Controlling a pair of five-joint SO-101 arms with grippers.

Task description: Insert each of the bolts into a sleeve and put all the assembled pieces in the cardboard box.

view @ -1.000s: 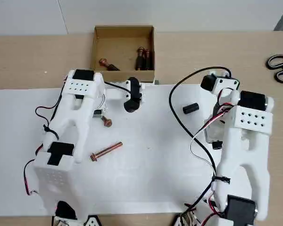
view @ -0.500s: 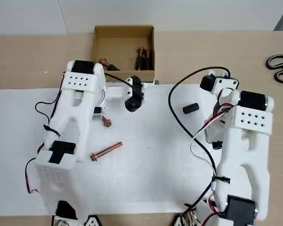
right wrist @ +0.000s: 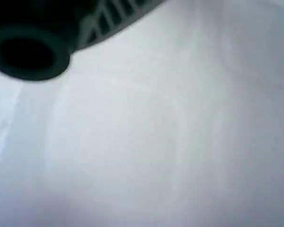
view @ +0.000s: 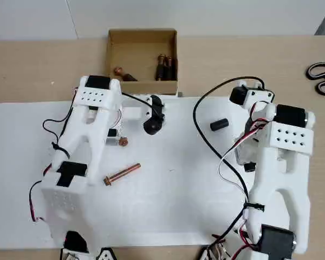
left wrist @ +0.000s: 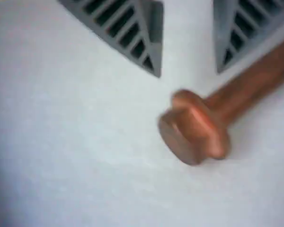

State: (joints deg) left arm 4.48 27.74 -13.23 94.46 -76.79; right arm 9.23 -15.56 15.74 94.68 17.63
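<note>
Two loose bolts lie on the white sheet [view: 168, 206] that covers the tabletop [view: 21, 70]. The left gripper [left wrist: 188, 71] hangs low over the first bolt [left wrist: 194, 130] with its tips spread apart. It grips nothing, and the bolt's head lies flat on the sheet just off the tips. The second bolt [view: 122, 173] lies nearer the sheet's middle, apart from both arms. There are two loose sleeves. One sleeve [view: 219, 124] lies on its side toward the sheet's far right corner. The other sleeve [right wrist: 28, 54] sits right beside the right gripper [right wrist: 92, 26], and I cannot tell whether that gripper pinches it. The cardboard box [view: 142, 34] stands at the sheet's far edge with three assembled pieces [view: 163, 67] inside. One pair of scissors [view: 322, 76] lies at the tabletop's right edge.
</note>
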